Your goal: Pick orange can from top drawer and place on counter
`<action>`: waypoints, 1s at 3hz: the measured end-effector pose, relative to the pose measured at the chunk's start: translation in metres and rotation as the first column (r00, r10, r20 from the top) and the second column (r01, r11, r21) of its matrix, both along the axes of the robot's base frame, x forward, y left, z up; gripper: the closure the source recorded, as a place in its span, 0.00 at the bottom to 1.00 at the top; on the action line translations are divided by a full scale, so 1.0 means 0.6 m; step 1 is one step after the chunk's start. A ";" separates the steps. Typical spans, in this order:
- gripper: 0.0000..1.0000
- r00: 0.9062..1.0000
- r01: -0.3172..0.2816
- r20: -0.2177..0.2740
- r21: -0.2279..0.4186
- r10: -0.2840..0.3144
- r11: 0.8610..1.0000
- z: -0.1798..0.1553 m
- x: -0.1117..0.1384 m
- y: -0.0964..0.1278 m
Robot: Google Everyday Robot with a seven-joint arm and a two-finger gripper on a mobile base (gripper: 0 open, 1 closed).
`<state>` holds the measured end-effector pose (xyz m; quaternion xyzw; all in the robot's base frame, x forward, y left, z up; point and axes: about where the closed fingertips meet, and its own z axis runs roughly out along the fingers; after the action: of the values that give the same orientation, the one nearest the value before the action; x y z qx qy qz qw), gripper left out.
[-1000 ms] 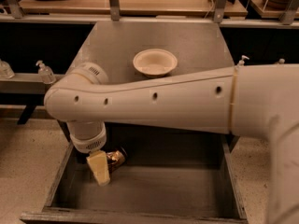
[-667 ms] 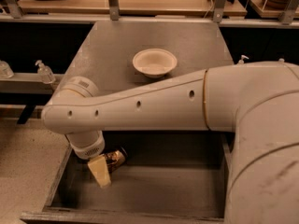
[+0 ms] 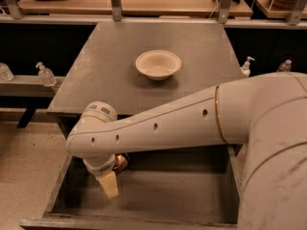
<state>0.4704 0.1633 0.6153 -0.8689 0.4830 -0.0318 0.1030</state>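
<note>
The orange can (image 3: 120, 162) lies in the open top drawer (image 3: 144, 195) near its back left; only a small shiny orange-gold part shows beside my wrist. My gripper (image 3: 109, 186) reaches down into the drawer just left of and in front of the can, close against it. The arm covers most of the can and the drawer's back edge. The grey counter (image 3: 96, 75) lies beyond the drawer.
A white paper bowl (image 3: 158, 63) sits in the middle of the counter. Clear pump bottles (image 3: 46, 74) stand on low shelves to the left and right (image 3: 246, 66). My large white arm (image 3: 192, 123) spans the view from the right, above the drawer.
My arm has shifted, with the wrist and gripper moving slightly right and lower in the drawer. The can stays in about the same place.
</note>
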 end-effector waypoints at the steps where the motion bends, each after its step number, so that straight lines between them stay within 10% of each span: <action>1: 0.23 1.000 0.000 0.002 0.014 0.000 1.000 -0.008 0.004 0.002; 3: 0.69 0.999 -0.039 -0.026 0.005 0.039 0.999 -0.011 0.006 0.006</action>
<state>0.4740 0.1671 0.6085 -0.8783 0.4675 -0.0174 0.0992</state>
